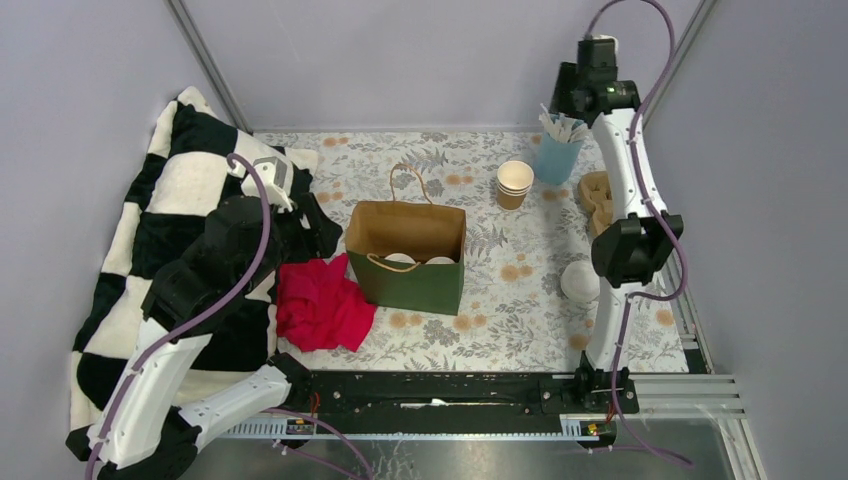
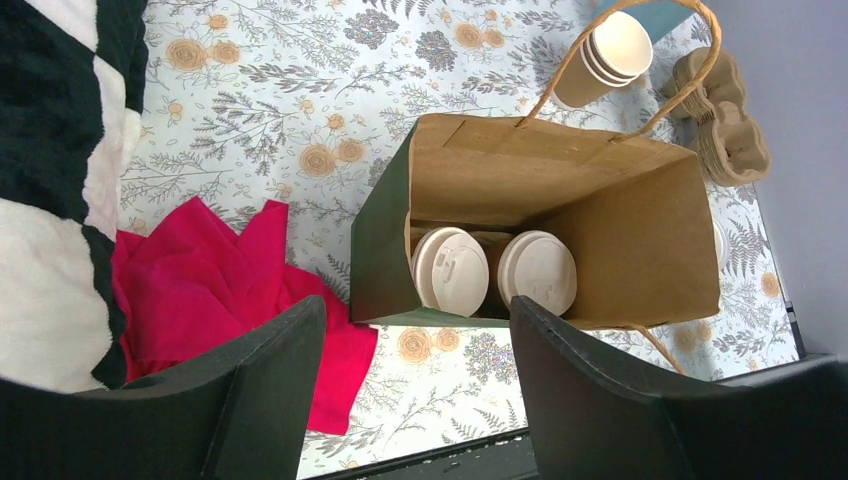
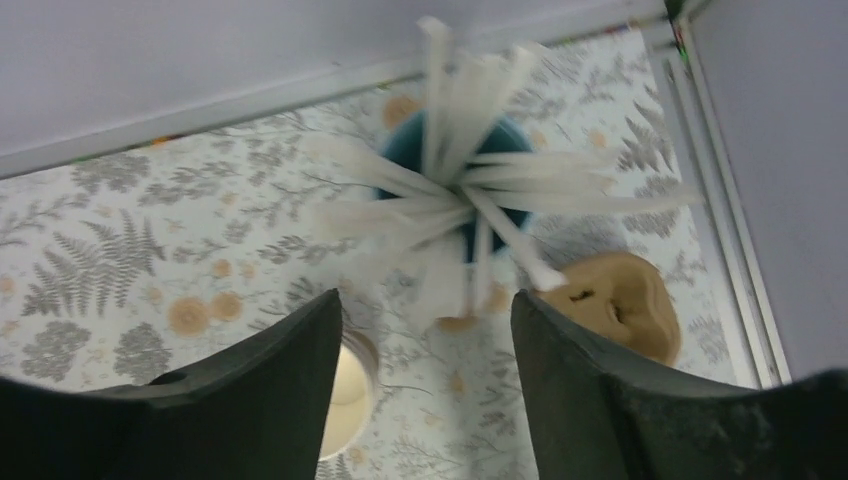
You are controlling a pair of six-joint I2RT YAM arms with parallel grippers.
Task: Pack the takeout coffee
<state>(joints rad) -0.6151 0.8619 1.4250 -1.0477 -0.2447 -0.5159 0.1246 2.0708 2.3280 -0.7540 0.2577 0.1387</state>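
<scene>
Since the green bag point(image 1: 410, 285) stands upright and open in the middle of the counter point(image 1: 500, 320), you can look right in. One lidded coffee cup point(image 2: 455, 270) and a second lidded cup point(image 2: 542, 272) sit side by side on its bottom, lids up. Left jaws hover to the left of the bag, spread apart, nothing in them. Right jaws are over in the far right corner above the blue cup of white sticks point(image 3: 460, 190), also parted with no grip on anything, though that view's blurry. Stack of unlidded paper cups point(image 1: 514, 183) stands just left of the blue one. Red cloth point(image 1: 320, 305) lies just beside the bag's left side.
</scene>
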